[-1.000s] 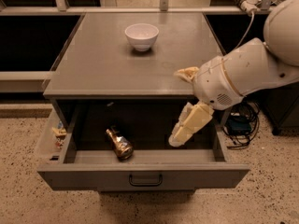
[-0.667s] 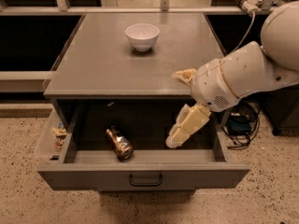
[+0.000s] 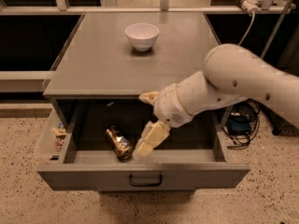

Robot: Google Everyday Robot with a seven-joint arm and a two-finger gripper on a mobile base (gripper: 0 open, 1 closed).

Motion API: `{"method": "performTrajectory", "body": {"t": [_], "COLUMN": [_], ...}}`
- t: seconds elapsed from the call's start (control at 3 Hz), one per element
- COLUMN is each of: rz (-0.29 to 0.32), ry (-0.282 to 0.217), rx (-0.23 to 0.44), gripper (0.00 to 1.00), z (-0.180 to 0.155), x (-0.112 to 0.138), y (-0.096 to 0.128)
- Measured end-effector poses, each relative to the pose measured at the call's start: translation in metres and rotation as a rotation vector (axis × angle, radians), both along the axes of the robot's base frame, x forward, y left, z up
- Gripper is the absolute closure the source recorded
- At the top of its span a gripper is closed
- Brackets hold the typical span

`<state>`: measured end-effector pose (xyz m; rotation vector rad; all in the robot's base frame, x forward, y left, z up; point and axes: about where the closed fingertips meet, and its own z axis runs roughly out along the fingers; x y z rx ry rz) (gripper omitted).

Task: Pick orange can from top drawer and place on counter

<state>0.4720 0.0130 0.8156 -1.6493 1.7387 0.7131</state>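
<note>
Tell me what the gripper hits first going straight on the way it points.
Probably the orange can, lying just beyond the gripper's lower fingertip in the top drawer; depth is unclear, so the drawer floor could come first.

Cream end effector [image 3: 140,126] beside golden-brown orange can [image 3: 119,143]

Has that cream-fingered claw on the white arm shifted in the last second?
Yes. The gripper has slid left across the grey metal top drawer, ending beside the small shiny orange can, which lies unmoved.
</note>
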Motion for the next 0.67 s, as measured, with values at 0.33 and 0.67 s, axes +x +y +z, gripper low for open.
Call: {"method": "performTrajectory", "body": {"t": [0.33, 0.67], "rz": [-0.007, 0.003], "ry": [0.05, 0.097], "rx": [0.01, 0.001], "gripper": [0.0, 0.0], "z": [-0.034, -0.055], "x": [0.004, 0.005], "y": [0.027, 0.038]}}
